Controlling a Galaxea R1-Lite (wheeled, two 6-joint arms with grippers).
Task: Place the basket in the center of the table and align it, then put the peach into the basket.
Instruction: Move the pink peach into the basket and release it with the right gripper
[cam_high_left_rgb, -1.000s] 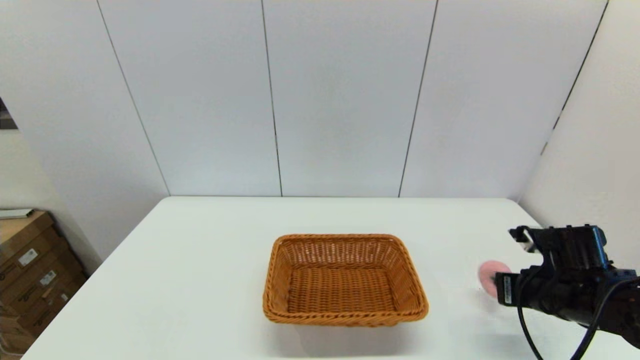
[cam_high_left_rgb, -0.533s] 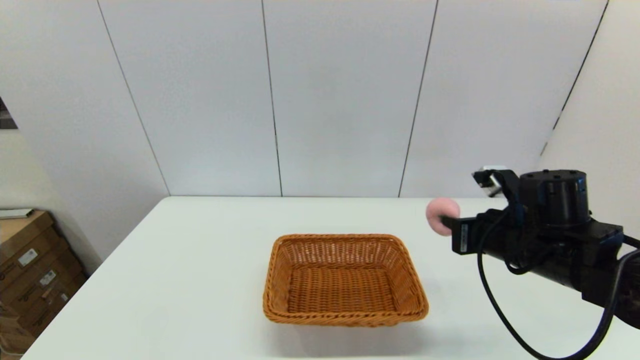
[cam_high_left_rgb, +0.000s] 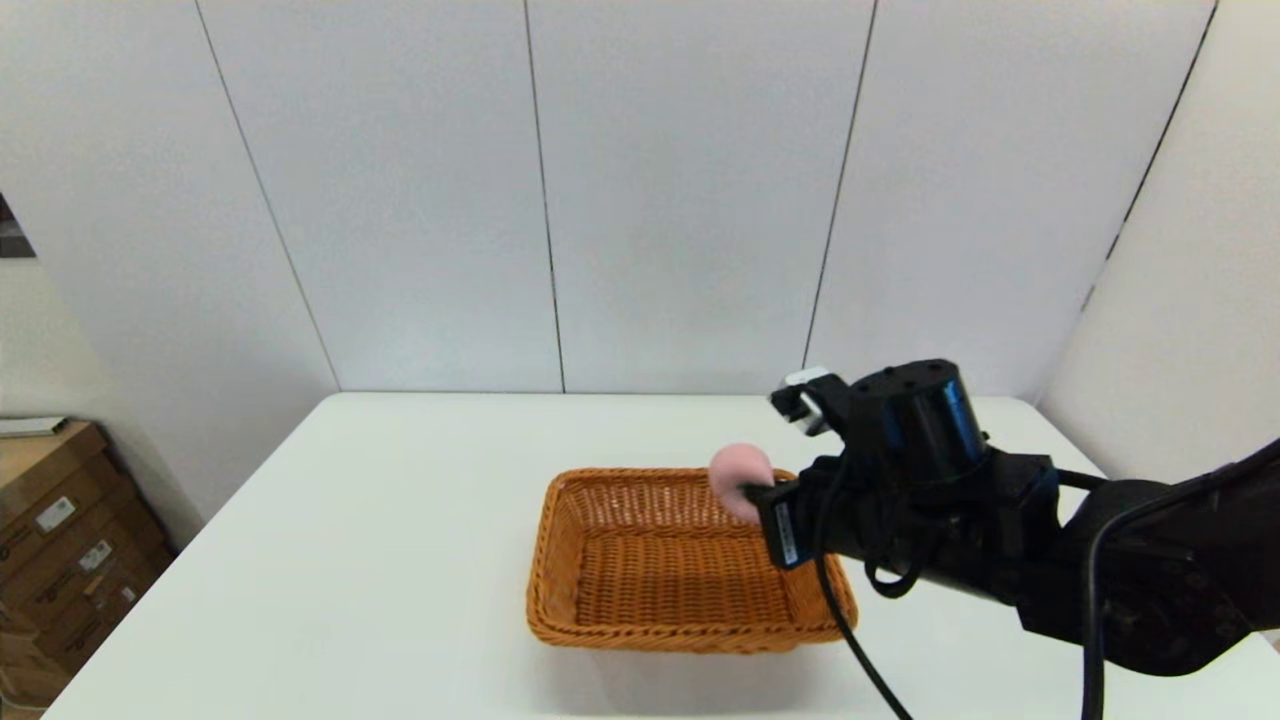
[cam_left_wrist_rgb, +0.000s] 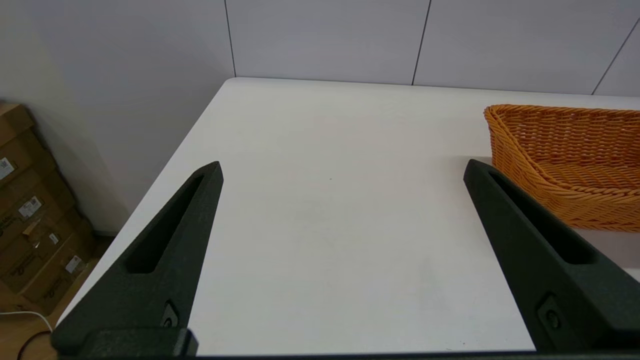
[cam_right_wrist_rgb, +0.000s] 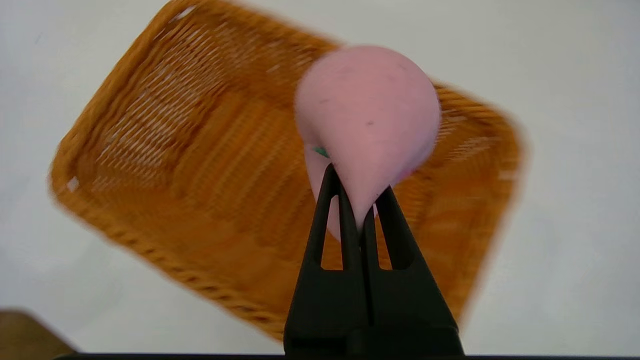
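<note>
The wicker basket (cam_high_left_rgb: 690, 560) sits near the middle of the white tabletop (cam_high_left_rgb: 400, 520), its long sides running roughly square with the tabletop's edges. Its woven floor shows bare in the head view and in the right wrist view; nothing lies inside it.

The right gripper (cam_high_left_rgb: 752, 492) reaches in from the right and hangs above the basket's far right part. Its jaws are pinched nearly together on the narrow end of the pink toy peach (cam_high_left_rgb: 740, 478), which is held in the air, clear of the weave. In the right wrist view the peach (cam_right_wrist_rgb: 367, 125) bulges out past the black fingertips (cam_right_wrist_rgb: 332, 185), with a small green leaf mark at its side, and the basket (cam_right_wrist_rgb: 200, 175) spreads out beneath it, tilted and blurred.

The left gripper (cam_left_wrist_rgb: 342, 172) is off to the left of the basket (cam_left_wrist_rgb: 570, 160), above bare tabletop (cam_left_wrist_rgb: 325, 150) near its left edge, its jaws spread wide with nothing between them. Cardboard boxes (cam_high_left_rgb: 60, 550) stand on the floor beyond that edge.
</note>
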